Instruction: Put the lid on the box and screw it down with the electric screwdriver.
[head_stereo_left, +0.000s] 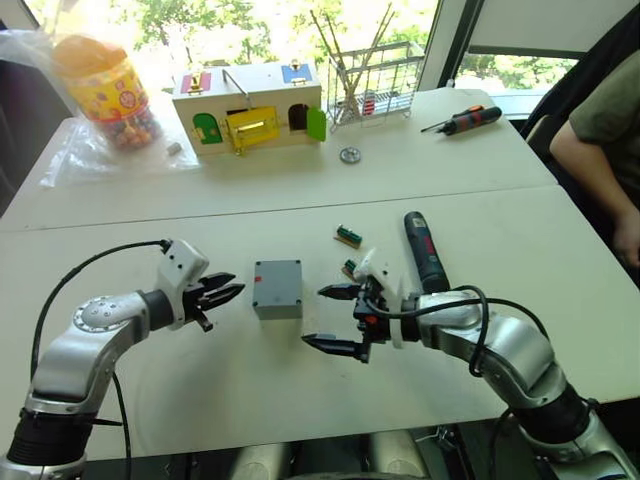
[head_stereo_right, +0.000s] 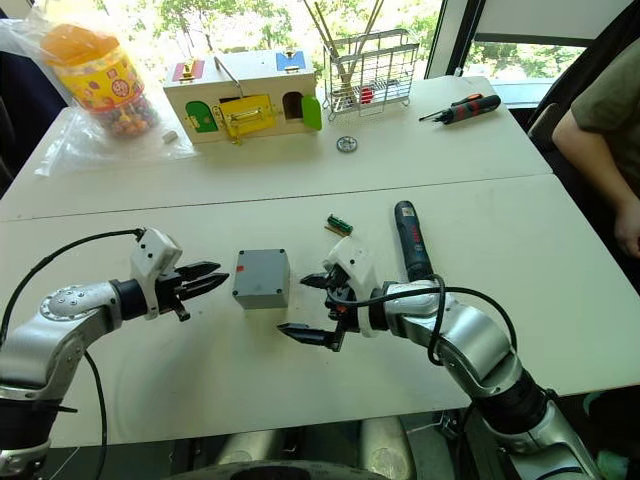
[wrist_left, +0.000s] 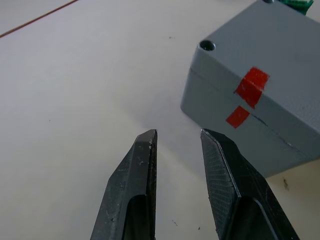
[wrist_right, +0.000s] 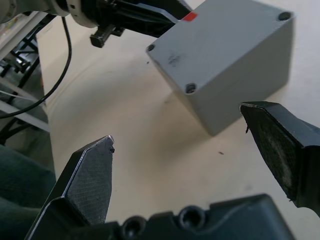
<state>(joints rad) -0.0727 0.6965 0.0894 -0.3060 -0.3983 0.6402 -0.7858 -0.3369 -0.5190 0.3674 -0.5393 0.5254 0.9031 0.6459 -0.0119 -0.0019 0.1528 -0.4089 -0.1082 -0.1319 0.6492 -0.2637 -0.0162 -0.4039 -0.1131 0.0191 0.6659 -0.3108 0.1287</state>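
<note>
While one box (head_stereo_left: 277, 288) is sitting with its lid (head_stereo_left: 278, 273) already on top, the head views are showing one left gripper (head_stereo_left: 222, 292) just beside it, fingers narrowly apart, and one right gripper (head_stereo_left: 335, 318) on its other side, gaping wide. One electric screwdriver (head_stereo_left: 425, 251) is lying beyond that right gripper. From the left wrist, two red marks are showing on the box's side. From the right wrist, three screw holes are showing on the lid.

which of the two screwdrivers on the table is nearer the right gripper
The thick black electric screwdriver, lying just beyond the right gripper; the small red-and-black manual screwdriver lies far back near the window.
</note>
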